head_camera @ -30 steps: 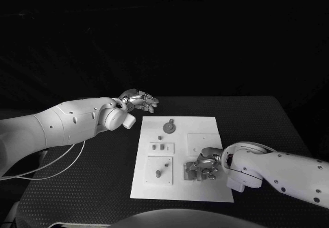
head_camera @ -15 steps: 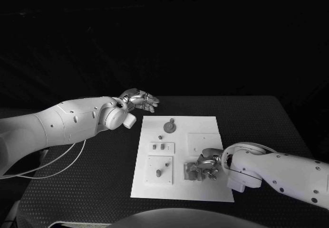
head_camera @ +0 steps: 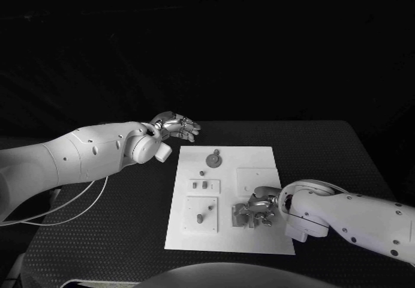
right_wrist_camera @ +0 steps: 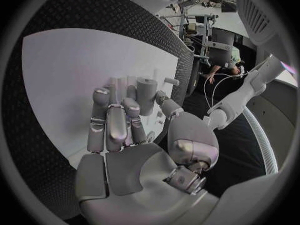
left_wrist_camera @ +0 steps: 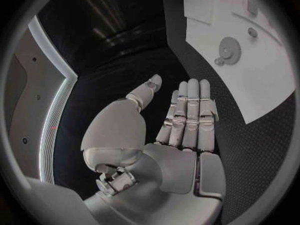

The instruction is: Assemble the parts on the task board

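Right hand at work on the near right part of the task board

The right hand (head_camera: 258, 211) is lowered onto a grey part (head_camera: 240, 217) at the near right of the task board (head_camera: 259, 157); whether the part is gripped cannot be told; the left hand (head_camera: 176, 127) is held free beyond the far left corner, fingers straight and apart, nothing in it; a gear (head_camera: 213, 160) lies on the far part; several pieces seem unassembled, so much work is judged to remain.

Right robot hand (head_camera: 256, 211) practically unmoved.
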You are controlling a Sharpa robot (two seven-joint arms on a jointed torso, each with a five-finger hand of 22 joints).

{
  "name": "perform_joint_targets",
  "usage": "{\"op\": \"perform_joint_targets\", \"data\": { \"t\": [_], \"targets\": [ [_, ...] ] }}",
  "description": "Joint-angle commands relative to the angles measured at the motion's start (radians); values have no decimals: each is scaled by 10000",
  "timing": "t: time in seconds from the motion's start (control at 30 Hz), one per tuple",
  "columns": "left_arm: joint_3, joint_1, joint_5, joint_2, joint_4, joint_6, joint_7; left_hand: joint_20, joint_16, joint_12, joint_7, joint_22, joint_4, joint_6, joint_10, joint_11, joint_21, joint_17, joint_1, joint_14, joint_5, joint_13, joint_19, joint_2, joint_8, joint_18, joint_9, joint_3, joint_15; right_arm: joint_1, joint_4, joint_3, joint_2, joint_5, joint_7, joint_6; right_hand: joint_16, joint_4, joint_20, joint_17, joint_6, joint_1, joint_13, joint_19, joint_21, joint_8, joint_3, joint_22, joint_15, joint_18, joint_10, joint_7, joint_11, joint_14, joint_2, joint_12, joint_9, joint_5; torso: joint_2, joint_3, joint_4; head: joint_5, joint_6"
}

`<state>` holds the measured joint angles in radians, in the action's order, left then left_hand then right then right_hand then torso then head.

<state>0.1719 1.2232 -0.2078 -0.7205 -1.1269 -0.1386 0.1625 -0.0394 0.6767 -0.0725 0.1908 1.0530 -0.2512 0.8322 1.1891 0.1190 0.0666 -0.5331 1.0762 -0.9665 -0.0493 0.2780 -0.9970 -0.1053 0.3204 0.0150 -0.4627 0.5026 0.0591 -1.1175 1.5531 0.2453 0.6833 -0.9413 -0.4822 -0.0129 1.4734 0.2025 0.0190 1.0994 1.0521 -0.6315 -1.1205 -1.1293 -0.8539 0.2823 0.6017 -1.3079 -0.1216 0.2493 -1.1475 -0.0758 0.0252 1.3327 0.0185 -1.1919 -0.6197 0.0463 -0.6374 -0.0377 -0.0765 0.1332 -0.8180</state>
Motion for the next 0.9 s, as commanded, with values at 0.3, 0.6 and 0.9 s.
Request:
{"op": "perform_joint_targets", "data": {
  "t": [0.3,0.6,0.9],
  "targets": [
    [-5,11,63,17,-35,140,39,2,-45,13,-33,-13,67,-37,-15,-35,26,-29,-130,-39,-29,-15,-25,-18,59,56,21,-19,9,80,-123,24,-53,-27,-62,542,50,-33,15,-9,102,83,9,5,-46,-50,4,-184,-80,124,16,-54,32,-20,-13,13,8,35,1,6,-6,-31,13],
    [-5,12,63,15,-34,151,27,2,-50,13,-33,-14,70,-38,-16,-36,26,-35,-129,-39,-29,-16,-23,-20,60,57,23,-17,9,102,-122,24,-54,-57,-67,557,50,-33,15,-9,102,83,9,5,-46,-50,4,-184,-80,124,16,-54,32,-20,-13,13,8,35,2,3,-5,-26,10],
    [-5,12,63,13,-34,145,18,5,-66,16,-35,-17,77,-39,-24,-33,23,-46,-126,-28,-29,-19,-9,-27,65,55,28,-13,14,110,-128,24,-57,-174,-74,535,50,-33,15,-9,102,83,9,5,-46,-50,4,-184,-80,124,16,-54,32,-20,-13,13,8,35,4,7,-6,-18,-7]
  ]
}}
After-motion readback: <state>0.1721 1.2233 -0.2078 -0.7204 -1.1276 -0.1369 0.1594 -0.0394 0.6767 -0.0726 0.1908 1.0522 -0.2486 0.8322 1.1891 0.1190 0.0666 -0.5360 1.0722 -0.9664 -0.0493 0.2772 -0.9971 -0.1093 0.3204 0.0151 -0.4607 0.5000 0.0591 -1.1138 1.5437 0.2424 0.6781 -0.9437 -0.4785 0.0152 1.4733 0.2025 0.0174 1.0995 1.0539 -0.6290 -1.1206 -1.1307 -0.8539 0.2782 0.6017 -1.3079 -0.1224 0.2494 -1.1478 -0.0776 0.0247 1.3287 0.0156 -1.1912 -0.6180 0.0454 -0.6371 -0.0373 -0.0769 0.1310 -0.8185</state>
